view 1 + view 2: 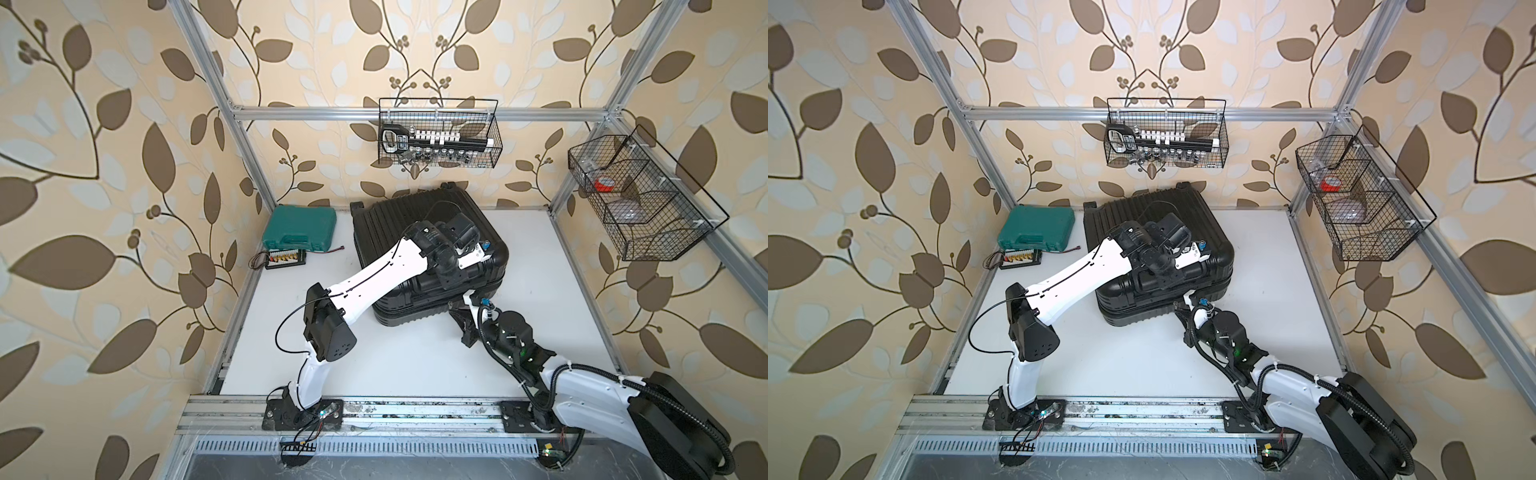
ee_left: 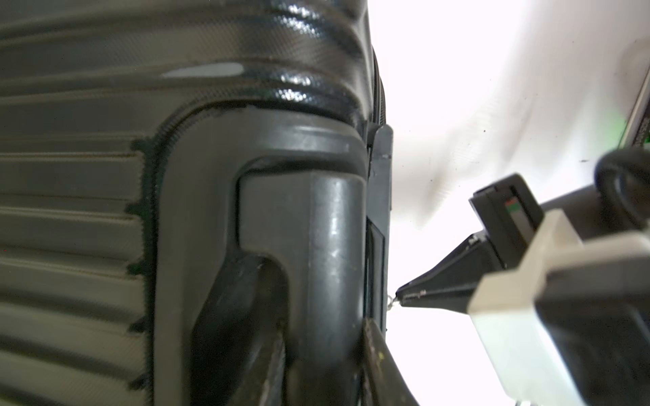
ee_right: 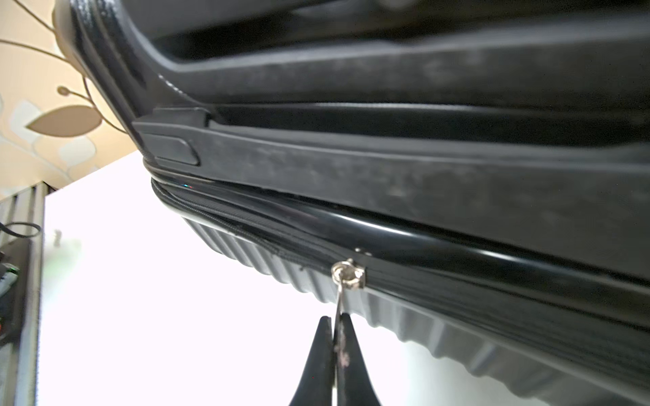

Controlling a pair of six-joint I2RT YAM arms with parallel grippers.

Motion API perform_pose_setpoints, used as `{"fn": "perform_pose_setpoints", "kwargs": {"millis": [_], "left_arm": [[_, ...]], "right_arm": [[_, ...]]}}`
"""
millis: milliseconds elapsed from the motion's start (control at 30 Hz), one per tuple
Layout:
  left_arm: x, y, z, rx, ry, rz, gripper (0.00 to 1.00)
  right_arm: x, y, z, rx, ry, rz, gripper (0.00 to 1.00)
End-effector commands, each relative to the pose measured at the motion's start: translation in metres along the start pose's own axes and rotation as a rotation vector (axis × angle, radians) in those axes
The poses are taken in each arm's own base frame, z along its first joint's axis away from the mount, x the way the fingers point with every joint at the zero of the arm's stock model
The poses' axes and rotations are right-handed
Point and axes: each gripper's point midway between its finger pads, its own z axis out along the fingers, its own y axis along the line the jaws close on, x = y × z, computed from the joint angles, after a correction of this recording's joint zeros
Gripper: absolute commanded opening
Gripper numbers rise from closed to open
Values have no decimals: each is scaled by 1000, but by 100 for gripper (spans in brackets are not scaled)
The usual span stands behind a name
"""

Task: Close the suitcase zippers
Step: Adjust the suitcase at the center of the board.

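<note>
Metal shows between the closed jaws of the right gripper (image 3: pixel 336 319): they pinch the thin pull (image 3: pixel 339 298) hanging from the slider (image 3: pixel 349 276) on the zippers (image 3: pixel 246 239). In both top views this grip sits at the 5 o'clock edge of the suitcase (image 1: pixel 399 232), which lies flat on the table (image 1: pixel 540 291) with its halves together. The left gripper (image 1: pixel 482 249) rests on the shell toward 3 o'clock; its jaws are parted. The slider seems partway along, so track toward the corner likely remains to be closed.
</note>
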Motion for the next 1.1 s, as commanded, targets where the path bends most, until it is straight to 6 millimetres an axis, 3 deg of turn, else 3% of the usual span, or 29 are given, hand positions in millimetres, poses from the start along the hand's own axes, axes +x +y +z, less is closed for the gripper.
{"fn": "perform_pose_setpoints", "kwargs": {"millis": [0, 433, 1067], "left_arm": [[-62, 49, -46, -200, -264, -96, 9], [-94, 48, -36, -150, -371, -177, 4], [-127, 35, -37, -68, -490, -245, 0]], "right_arm": [[-20, 31, 5, -120, -50, -100, 0], [-22, 86, 14, -204, -30, -189, 0], [-24, 135, 11, -292, -31, -165, 0]]}}
